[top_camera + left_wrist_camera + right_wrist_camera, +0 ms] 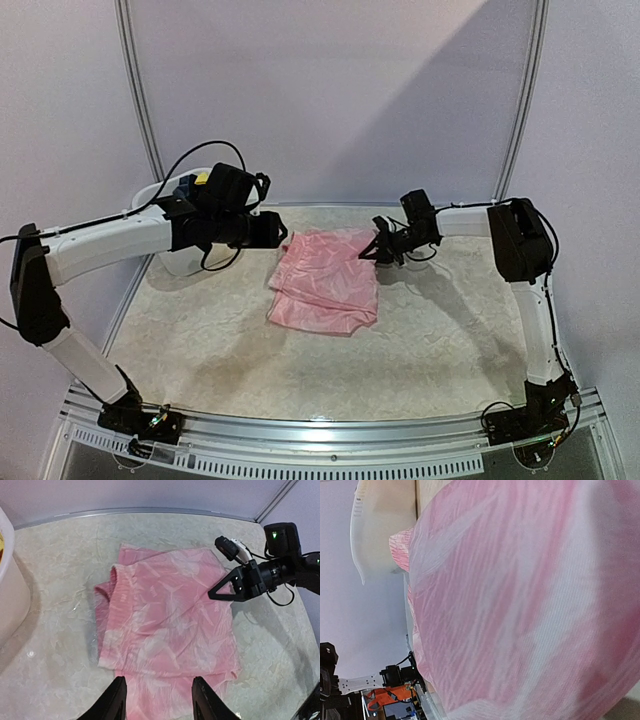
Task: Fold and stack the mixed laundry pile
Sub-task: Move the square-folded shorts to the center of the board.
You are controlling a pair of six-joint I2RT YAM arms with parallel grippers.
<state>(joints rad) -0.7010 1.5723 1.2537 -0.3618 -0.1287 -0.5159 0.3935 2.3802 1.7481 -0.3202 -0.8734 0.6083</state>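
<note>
One pink garment (325, 280) lies on the worktop (200, 340), near one white tub (9, 595). The left hand (159, 684) hovers half open and empty; the right hand (212, 595) is pinched tight on the garment's edge.

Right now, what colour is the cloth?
The cloth: pink with whitish streaks; left wrist view.

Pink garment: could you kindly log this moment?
pink garment on table | right fingers shut on its edge | left fingers open above it
</note>
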